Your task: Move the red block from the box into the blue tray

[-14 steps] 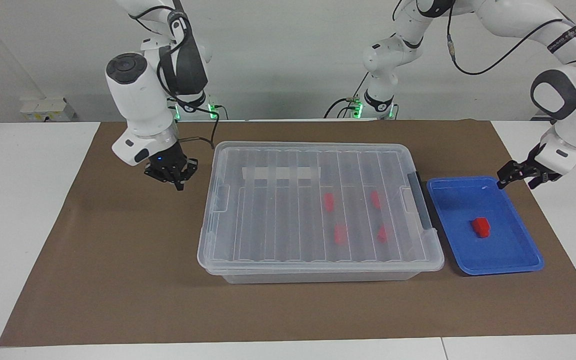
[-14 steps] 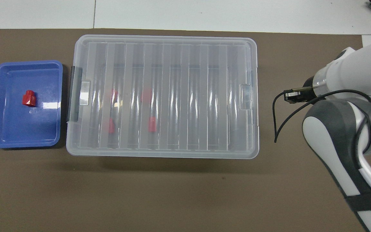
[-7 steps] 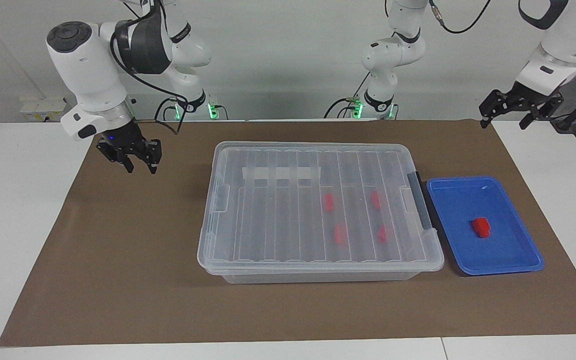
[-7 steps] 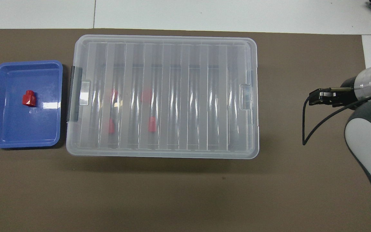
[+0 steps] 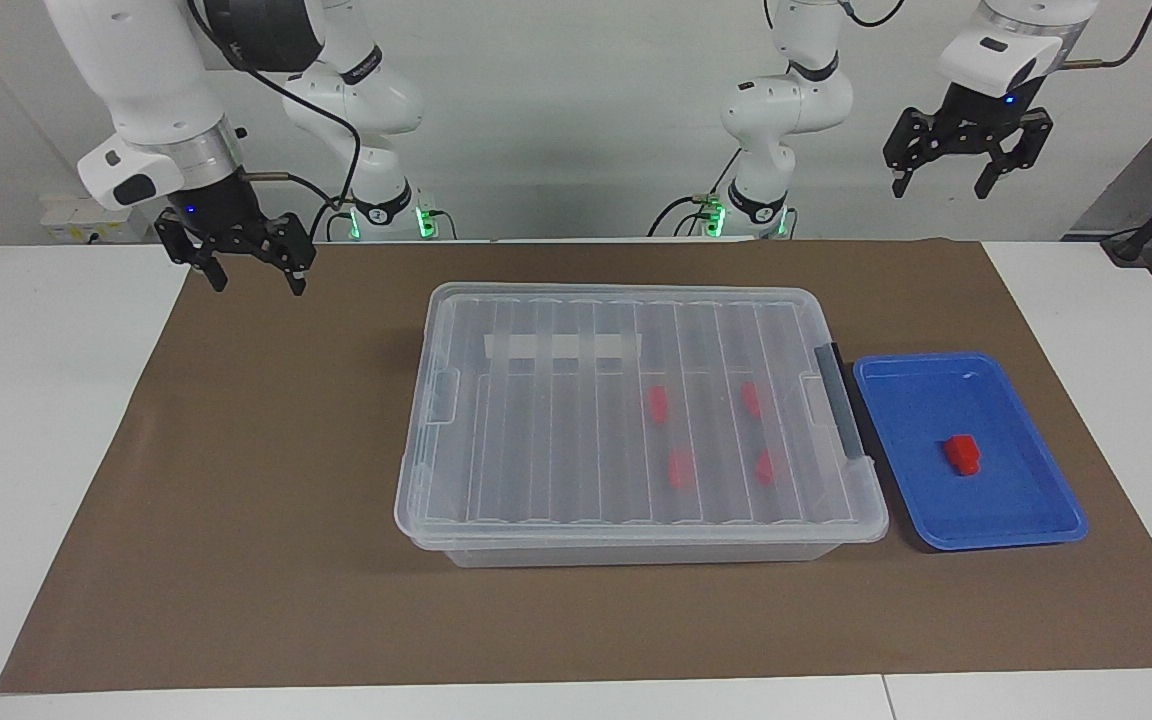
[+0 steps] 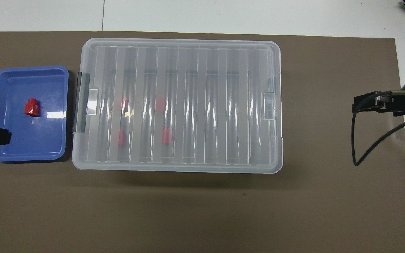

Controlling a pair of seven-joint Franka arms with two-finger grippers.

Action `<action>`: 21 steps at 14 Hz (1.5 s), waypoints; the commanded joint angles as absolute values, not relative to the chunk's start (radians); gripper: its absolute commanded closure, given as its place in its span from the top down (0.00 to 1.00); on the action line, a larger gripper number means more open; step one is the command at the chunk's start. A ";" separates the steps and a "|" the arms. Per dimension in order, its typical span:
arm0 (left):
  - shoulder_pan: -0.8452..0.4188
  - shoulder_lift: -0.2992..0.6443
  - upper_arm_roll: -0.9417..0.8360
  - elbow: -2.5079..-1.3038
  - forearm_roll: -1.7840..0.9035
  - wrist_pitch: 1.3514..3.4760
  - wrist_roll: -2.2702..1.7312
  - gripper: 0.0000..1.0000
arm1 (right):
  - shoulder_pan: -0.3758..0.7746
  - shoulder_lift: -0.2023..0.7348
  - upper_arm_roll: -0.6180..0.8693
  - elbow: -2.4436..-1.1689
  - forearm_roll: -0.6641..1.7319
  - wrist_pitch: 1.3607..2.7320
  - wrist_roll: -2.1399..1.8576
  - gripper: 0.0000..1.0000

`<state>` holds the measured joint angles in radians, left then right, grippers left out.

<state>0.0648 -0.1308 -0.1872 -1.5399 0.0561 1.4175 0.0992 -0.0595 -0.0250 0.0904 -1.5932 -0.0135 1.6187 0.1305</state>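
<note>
The desk (image 5: pixel 56 420) carries a brown mat (image 5: pixel 266 520), and on the mat sits the box (image 5: pixel 636 430), its ribbed lid on, with four red blocks dimly showing through it toward the left arm's end. Just beside the box at that end lies the blue tray (image 5: pixel 1026 515), and one red block (image 5: pixel 961 453) rests in it, apart from the rim. Judging by this, the placing looks done and the step in hand is pulling clear. The left hand (image 5: pixel 966 168) hangs high in the air above the tray's end of the mat, fingers apart and empty; the right hand (image 5: pixel 248 262) hangs over the middle of the mat's side at the right arm's end, fingers also apart and empty. To finish well, both arms should lift away without sweeping low over the tray or the lid, since a brush against the light tray could shift it or tip the block out.
</note>
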 commanded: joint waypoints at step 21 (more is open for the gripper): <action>-0.146 -0.038 0.011 -1.565 0.034 1.451 0.083 1.00 | -0.052 -0.023 0.095 -1.578 -0.017 1.539 0.189 1.00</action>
